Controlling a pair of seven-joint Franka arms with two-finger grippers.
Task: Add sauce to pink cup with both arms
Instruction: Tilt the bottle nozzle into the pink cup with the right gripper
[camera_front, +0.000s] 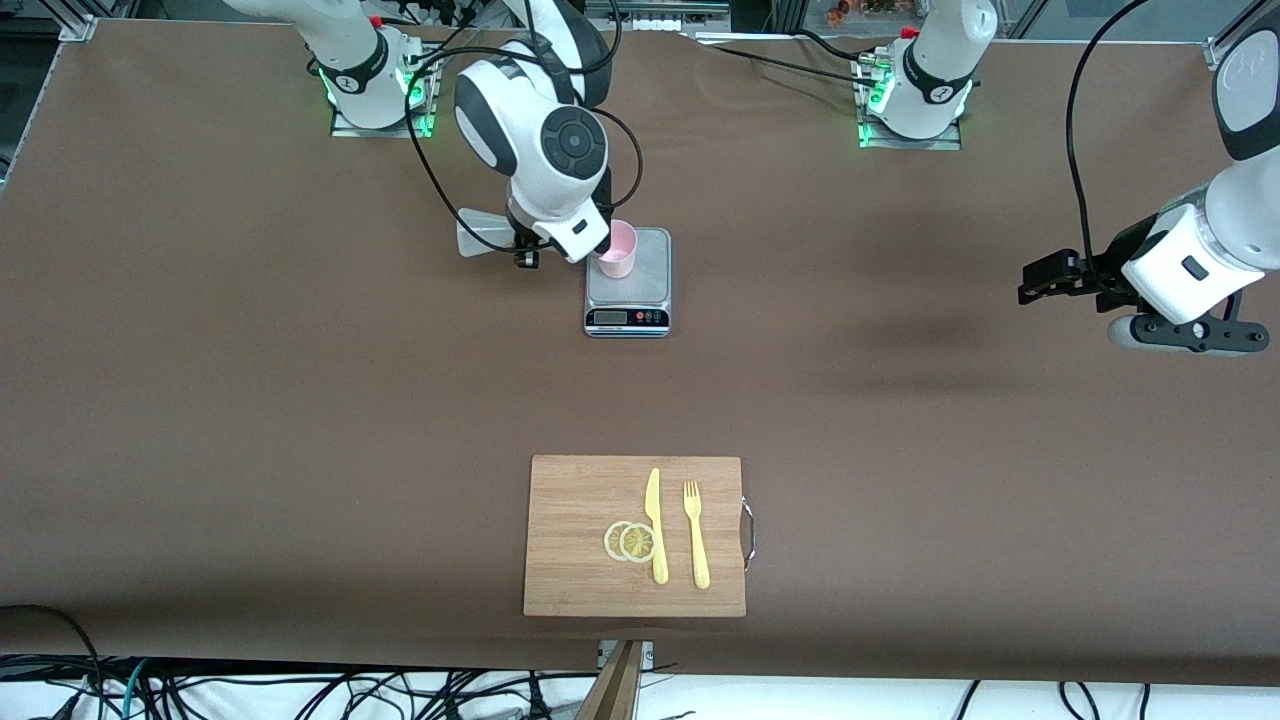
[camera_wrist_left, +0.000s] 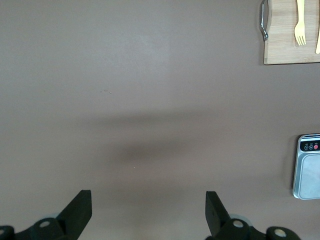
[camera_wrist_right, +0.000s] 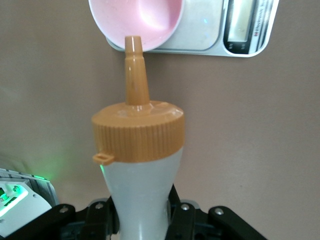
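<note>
Nearest the front camera's edge of the table we see a wooden cutting board carrying two lemon slices, a yellow plastic knife and a yellow plastic fork, with a metal handle on the side toward the left arm's end. Toward that same end of the table we find the left end effector hanging over bare brown surface, its fingers spread wide and holding nothing; this arm waits. Closer to the bases' edge stands a grey kitchen scale with the pink cup upright on its platform. At the cup we see the right end effector pinching the sauce bottle by its whitish body, tipped so the orange nozzle points at the cup's rim.
</note>
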